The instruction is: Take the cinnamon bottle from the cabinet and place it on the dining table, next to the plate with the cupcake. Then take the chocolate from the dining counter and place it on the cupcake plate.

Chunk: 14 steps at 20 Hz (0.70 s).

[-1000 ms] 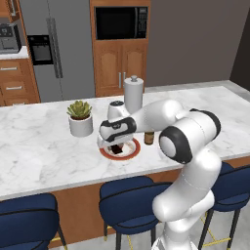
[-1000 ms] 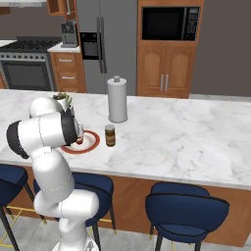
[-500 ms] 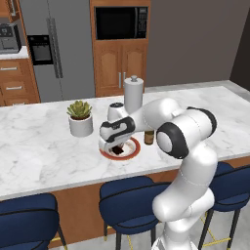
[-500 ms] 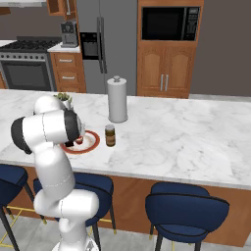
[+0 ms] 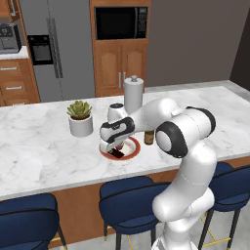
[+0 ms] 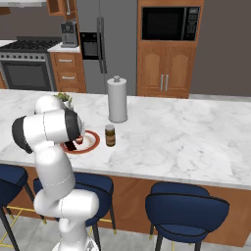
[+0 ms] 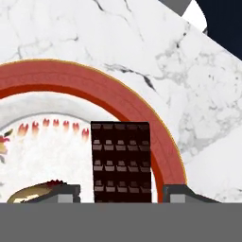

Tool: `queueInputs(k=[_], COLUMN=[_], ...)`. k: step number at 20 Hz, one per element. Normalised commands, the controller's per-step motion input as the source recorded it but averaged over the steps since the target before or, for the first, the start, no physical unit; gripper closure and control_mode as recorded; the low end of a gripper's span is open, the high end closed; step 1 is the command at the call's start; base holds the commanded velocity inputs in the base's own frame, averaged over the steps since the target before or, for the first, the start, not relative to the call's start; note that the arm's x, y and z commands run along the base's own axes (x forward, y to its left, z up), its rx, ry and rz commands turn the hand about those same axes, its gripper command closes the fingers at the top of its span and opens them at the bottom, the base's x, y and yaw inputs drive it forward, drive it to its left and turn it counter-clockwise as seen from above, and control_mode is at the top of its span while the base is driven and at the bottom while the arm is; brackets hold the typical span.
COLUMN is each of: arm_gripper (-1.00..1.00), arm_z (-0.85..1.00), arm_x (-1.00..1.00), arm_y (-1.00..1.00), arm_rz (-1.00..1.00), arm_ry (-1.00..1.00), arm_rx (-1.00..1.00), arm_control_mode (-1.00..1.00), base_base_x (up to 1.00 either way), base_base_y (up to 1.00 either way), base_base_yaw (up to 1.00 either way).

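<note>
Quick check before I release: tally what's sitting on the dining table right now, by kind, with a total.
Plate: 1
Chocolate: 1, lying on the plate
Cupcake: 1, on the plate
Cinnamon bottle: 1, beside the plate
Potted succulent: 1
Paper towel roll: 1
Total: 6

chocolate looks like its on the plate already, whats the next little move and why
Probably lift the gripper straight up and away. In the hand view the chocolate lies over the plate, and the fingers stand apart on either side of it, apparently released. The cinnamon bottle already stands on the dining table beside the plate, so little seems left but to retreat.
</note>
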Motion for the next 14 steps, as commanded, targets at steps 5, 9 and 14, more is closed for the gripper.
queueInputs(k=[5,9,14], arm_gripper=[-1.00,-1.00,-1.00], arm_z=[0.35,0.89,1.00], arm_x=[-0.04,-0.28,-0.67], arm_y=[0.00,0.05,0.01], arm_rz=[0.02,0.02,0.00], arm_ry=[-0.06,-0.12,-0.15], arm_rx=[0.00,0.00,-0.03], arm_control_mode=[-1.00,-1.00,-1.00], base_base_x=[0.00,0.00,0.00], base_base_y=[0.00,0.00,0.00], base_base_yaw=[0.00,0.00,0.00])
